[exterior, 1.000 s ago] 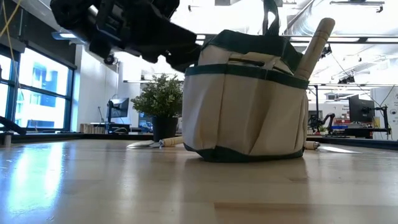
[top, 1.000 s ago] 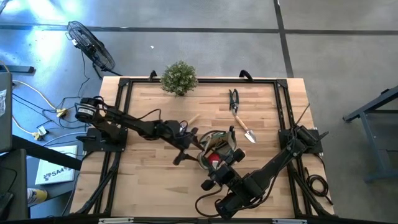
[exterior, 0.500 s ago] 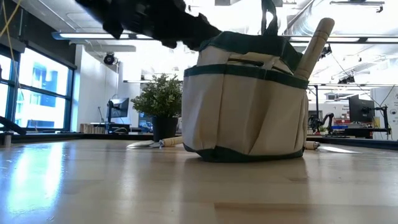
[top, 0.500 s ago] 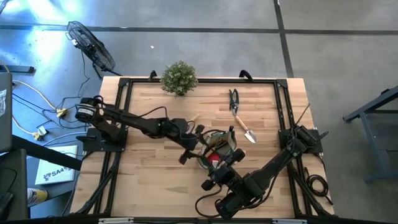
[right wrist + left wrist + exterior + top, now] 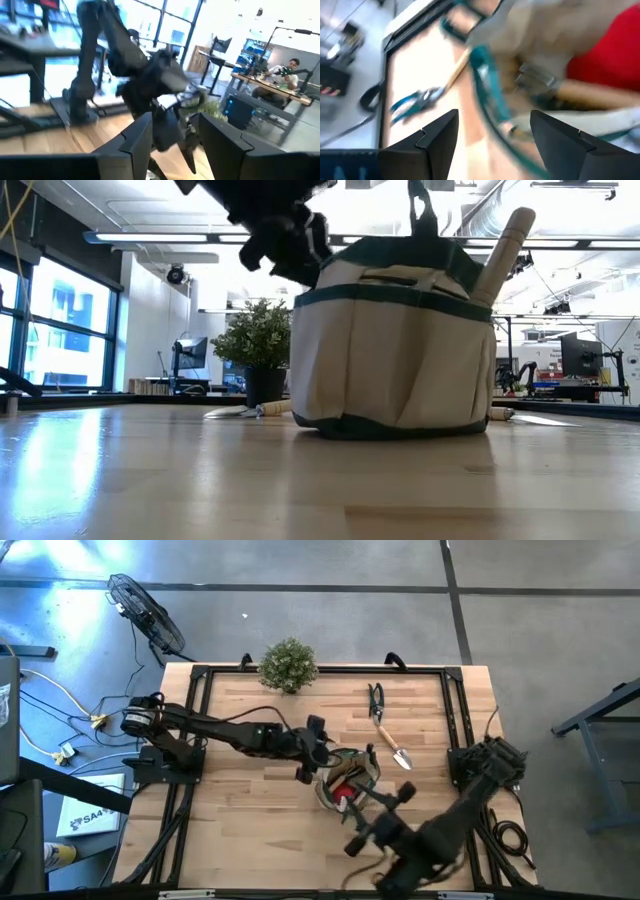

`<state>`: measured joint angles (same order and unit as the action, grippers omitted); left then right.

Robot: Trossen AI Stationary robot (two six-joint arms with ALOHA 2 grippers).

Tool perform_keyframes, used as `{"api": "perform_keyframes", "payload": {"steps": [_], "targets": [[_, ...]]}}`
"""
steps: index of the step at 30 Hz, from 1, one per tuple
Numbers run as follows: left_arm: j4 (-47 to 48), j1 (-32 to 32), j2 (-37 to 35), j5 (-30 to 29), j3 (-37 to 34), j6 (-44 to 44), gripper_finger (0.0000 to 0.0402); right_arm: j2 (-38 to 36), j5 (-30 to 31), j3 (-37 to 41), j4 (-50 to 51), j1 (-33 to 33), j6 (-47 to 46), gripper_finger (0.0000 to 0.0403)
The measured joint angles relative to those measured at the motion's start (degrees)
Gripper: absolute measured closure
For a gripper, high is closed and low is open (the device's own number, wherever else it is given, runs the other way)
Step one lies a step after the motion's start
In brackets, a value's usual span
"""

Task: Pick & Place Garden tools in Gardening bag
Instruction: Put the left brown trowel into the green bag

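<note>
The gardening bag (image 5: 347, 776) stands upright on its base mid-table; it also shows in the low view (image 5: 390, 350). A red piece (image 5: 610, 55) and a wooden handle (image 5: 505, 250) are in it. My left gripper (image 5: 316, 754) is open at the bag's left rim, above the table. My right gripper (image 5: 372, 808) is open and empty, just near of the bag. A wooden-handled trowel (image 5: 392, 744) and dark snips (image 5: 375, 698) lie flat on the table right of the bag. Green-handled pruners (image 5: 415, 102) lie beyond the bag. My left gripper is open, and in its wrist view the bag's teal rim (image 5: 487, 85) runs up between its two fingers. The picture is blurred. Whether a finger touches the rim I cannot tell.
A bushy potted plant (image 5: 288, 664) stands at the table's far edge. A dark frame (image 5: 320, 670) runs round the tabletop. Bare wood (image 5: 240, 810) lies left of and nearer than the bag.
My left gripper has risen and gone toward the table's right and far edges, up to the bag's rim. My right arm has swung and its gripper has turned. The bag's loop handle has swayed, and the bag has shifted a little on the table.
</note>
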<state>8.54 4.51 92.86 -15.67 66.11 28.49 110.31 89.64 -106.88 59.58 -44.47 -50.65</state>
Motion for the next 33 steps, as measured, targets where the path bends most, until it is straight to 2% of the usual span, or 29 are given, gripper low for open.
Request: {"api": "perform_keyframes", "payload": {"steps": [3, 9, 11, 15, 17, 20, 24, 33], "targets": [[5.2, -1.2, 0.0, -4.5, 0.9, -0.2, 0.0162, -2.2, 0.3, 0.0, 0.1, -2.6, 0.0, 0.0262], [16.4, -5.7, -0.6, -5.5, 1.9, -6.5, 0.0162, -3.4, 0.1, 0.0, 0.1, -6.2, 0.8, 0.028], [16.1, -7.0, -1.1, -3.5, 2.1, -8.5, 0.0162, -3.4, -0.3, 0.0, 0.1, -6.7, 0.9, 0.0281], [12.5, -7.9, -2.1, 5.4, 2.2, -9.7, 0.0162, -3.4, -1.7, 0.0, 0.1, -6.8, 1.0, 0.0282], [13.1, -7.8, -2.4, 6.3, 2.2, -9.5, 0.0162, -3.4, -1.8, 0.0, 0.2, -6.5, 1.0, 0.0282], [15.2, -7.9, -2.5, 3.8, 2.2, -9.3, 0.0162, -3.4, -4.1, 0.0, 0.2, -6.0, 1.0, 0.0282], [20.4, -7.9, -2.9, -3.2, 2.1, -9.3, 0.0162, -3.4, -5.9, 0.0, 0.2, -5.5, 1.0, 0.0282], [27.3, -7.9, -2.9, -12.9, 2.1, -10.9, 0.0162, -3.4, -6.3, 0.0, 0.4, -5.3, 1.4, 0.0282]]}}
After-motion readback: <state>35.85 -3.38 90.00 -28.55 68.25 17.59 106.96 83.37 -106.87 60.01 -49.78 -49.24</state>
